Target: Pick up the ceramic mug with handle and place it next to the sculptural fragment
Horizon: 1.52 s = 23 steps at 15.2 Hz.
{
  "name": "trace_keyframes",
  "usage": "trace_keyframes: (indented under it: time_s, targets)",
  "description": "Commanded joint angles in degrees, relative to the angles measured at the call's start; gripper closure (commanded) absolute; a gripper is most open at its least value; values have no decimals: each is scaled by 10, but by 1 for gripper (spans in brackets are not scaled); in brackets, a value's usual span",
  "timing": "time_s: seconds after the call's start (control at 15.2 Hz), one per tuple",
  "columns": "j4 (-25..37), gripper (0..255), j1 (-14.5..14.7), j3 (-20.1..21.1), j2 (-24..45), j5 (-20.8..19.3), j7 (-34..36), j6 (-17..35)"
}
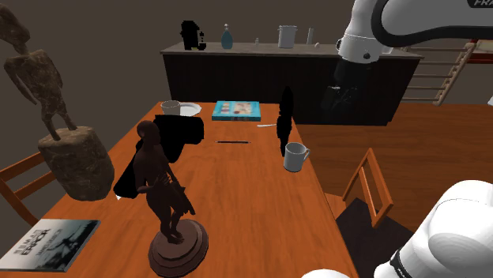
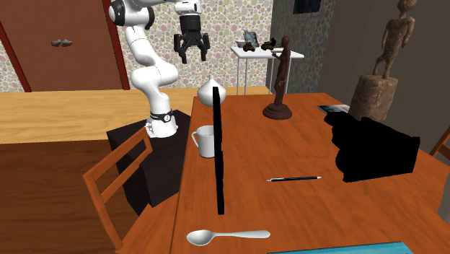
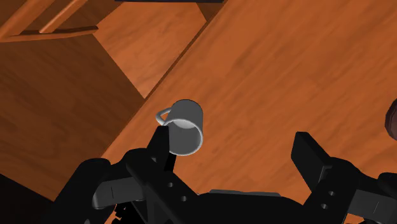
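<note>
Mug upright near table edge, well below jaws; jaws wide open, empty.

The mug is plain pale grey-white. The table is warm orange-brown with streaky wood grain. At the shoulder view's lower centre the figurine is dark reddish brown, and at its left the sculptural fragment is mottled grey-brown. The arm is white with dark joints, and the gripper is all black. The wall at the second exterior view's top carries a small floral pattern. The book is teal.
</note>
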Motion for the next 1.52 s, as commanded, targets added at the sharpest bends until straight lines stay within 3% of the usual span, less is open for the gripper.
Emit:
trace_keyframes:
  time_s: [0.0,0.66,1.32,1.45]
  targets:
    - [0,0,0,0,0,0,0,0]
    - [-45,0,-7,-3,150,-20,-12,174]
    - [-15,0,-16,-6,350,-46,-14,323]
    - [-23,0,-17,-6,359,-47,-13,339]
